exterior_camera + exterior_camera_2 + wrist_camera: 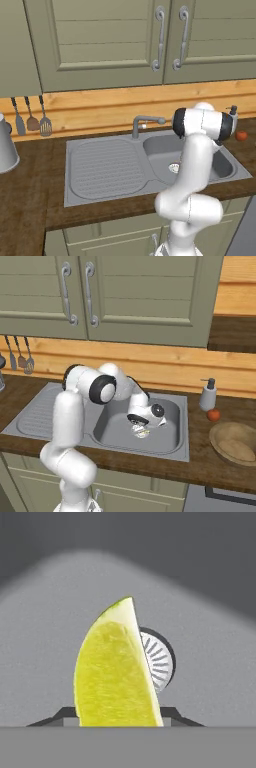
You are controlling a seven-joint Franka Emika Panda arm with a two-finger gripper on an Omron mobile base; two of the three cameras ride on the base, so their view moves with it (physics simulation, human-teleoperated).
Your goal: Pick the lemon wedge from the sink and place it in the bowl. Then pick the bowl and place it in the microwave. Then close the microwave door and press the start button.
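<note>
The lemon wedge (115,672) is held above the floor of the sink basin (160,146), in front of the round drain (159,662). My gripper (117,714) reaches down into the basin, and its two dark fingertips press against the wedge's two sides. From the right base view the gripper (141,430) hangs low over the basin floor with a bit of yellow lemon wedge (142,432) at its tips. The wooden bowl (235,443) sits on the counter to the right of the sink (165,448). The microwave and its door are out of view.
A curved faucet (145,121) rises behind the basin, with the ribbed drainboard (105,167) to the left. A soap dispenser (208,396) and a small red fruit (214,415) stand between sink and bowl. Utensils (32,120) hang on the wall, and cabinets sit overhead.
</note>
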